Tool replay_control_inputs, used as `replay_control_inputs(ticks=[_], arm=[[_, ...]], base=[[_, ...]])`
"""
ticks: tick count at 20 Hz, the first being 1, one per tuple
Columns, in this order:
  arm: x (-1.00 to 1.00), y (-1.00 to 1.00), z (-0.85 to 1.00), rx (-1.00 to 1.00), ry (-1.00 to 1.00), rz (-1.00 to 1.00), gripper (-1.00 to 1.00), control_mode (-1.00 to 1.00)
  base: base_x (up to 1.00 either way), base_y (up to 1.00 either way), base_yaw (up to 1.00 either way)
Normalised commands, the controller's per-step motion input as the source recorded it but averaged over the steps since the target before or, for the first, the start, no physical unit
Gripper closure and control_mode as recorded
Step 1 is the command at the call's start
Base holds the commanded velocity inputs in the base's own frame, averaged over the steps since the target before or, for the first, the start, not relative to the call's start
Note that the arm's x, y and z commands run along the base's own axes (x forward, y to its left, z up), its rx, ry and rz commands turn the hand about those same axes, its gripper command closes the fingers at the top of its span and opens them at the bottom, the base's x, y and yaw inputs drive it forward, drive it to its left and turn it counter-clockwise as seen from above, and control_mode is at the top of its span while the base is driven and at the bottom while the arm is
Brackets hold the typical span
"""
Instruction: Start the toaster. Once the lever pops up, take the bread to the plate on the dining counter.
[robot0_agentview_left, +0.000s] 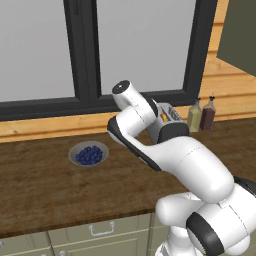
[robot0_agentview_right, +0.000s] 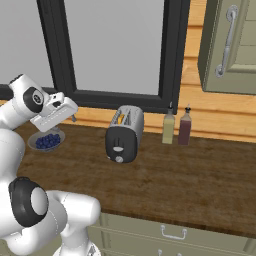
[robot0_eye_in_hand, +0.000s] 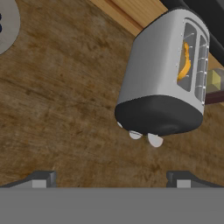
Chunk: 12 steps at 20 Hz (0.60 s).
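The silver-grey toaster (robot0_agentview_right: 124, 134) stands on the wooden worktop under the window, its dark end panel facing me with a pale knob (robot0_eye_in_hand: 154, 140). The tan-yellow bread (robot0_eye_in_hand: 185, 62) sits down in one slot, only its edge showing. My gripper (robot0_eye_in_hand: 111, 181) is open, its fingertips (robot0_eye_in_hand: 40, 180) spread wide with nothing between them. It hangs above the worktop, left of the toaster and a short way from the end panel (robot0_agentview_right: 73, 117). In the left base view my arm covers the lower part of the toaster (robot0_agentview_left: 170, 114). The plate and the dining counter are out of view.
A grey bowl of blueberries (robot0_agentview_left: 89, 154) lies on the worktop left of the toaster, below my hand (robot0_agentview_right: 46, 141). Two condiment bottles (robot0_agentview_right: 169, 127) stand just right of the toaster against the wooden wall. A sage-green wall cabinet (robot0_agentview_right: 235, 45) hangs at the upper right.
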Motion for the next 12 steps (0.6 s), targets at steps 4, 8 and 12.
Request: replay_control_inputs(ticks=[4, 8, 12], arm=[[0.0, 0.0, 0.0, 0.0, 0.0, 0.0, -1.0, -1.0], [0.0, 0.0, 0.0, 0.0, 0.0, 0.0, -1.0, -1.0], [0.0, 0.0, 0.0, 0.0, 0.0, 0.0, -1.0, -1.0]], base=[[0.0, 0.0, 0.0], [0.0, 0.0, 0.0], [0.0, 0.0, 0.0]])
